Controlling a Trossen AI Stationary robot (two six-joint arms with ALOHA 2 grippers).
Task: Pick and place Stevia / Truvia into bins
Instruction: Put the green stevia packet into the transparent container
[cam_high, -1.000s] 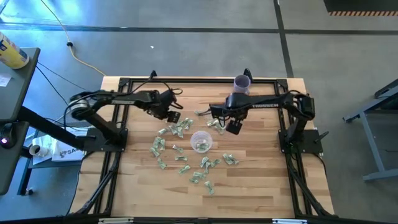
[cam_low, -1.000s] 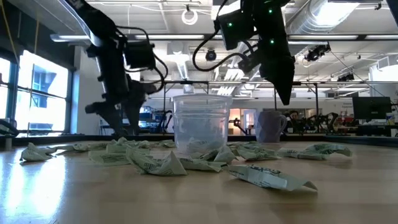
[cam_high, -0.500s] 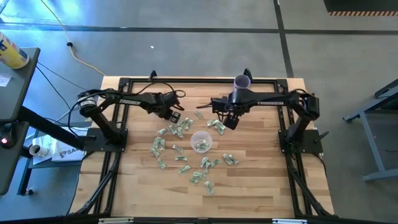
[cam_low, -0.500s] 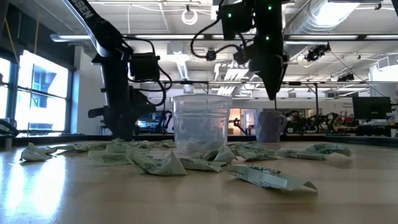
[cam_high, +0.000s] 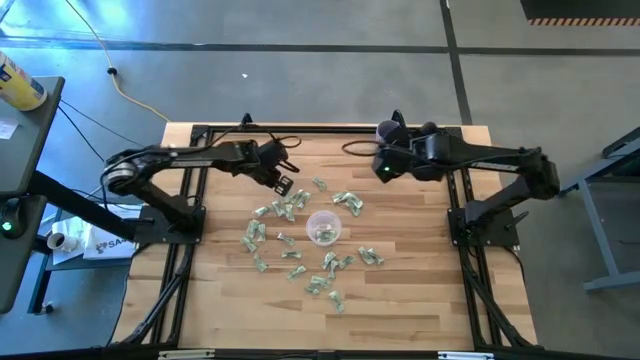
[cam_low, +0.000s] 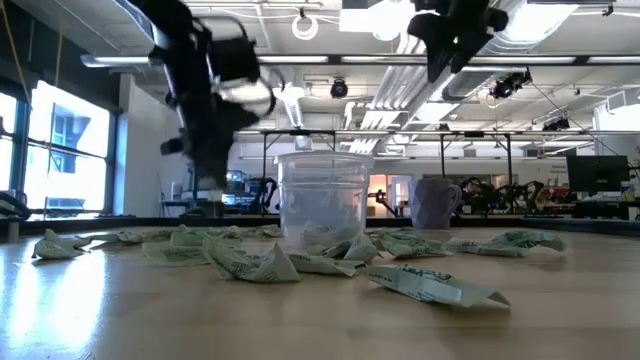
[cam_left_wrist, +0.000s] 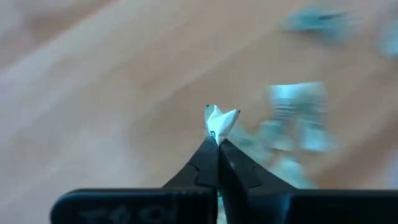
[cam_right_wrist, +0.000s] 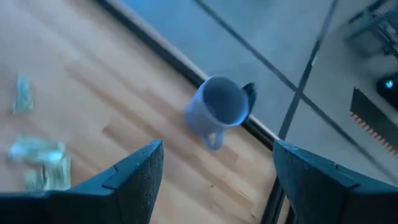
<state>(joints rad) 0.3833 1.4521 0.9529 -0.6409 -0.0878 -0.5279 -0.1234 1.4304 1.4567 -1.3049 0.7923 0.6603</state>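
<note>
Many crinkled pale green and white packets lie flat on the wooden table around a clear plastic cup, which stands upright in the low view with a few packets inside. My left gripper is above the far left of the packet pile, shut on one packet. My right gripper is open and empty, raised near the purple cup at the table's far edge. Its fingers stand wide apart in the right wrist view. My left gripper pinches one small packet by its near edge between the very tips of its two fingers. The rest of the packet sticks out beyond the fingertips, creased into a V. It is lifted clear of the table.
The purple cup stands by the table's black far rail. More packets lie toward the near edge and right of the clear cup. Bare wood shows at the table's near left and right.
My left gripper has risen from the packet pile with a packet in its tips. My right gripper has drawn back from above the packets beside the clear cup, up and toward the table's far right, near the purple cup.
</note>
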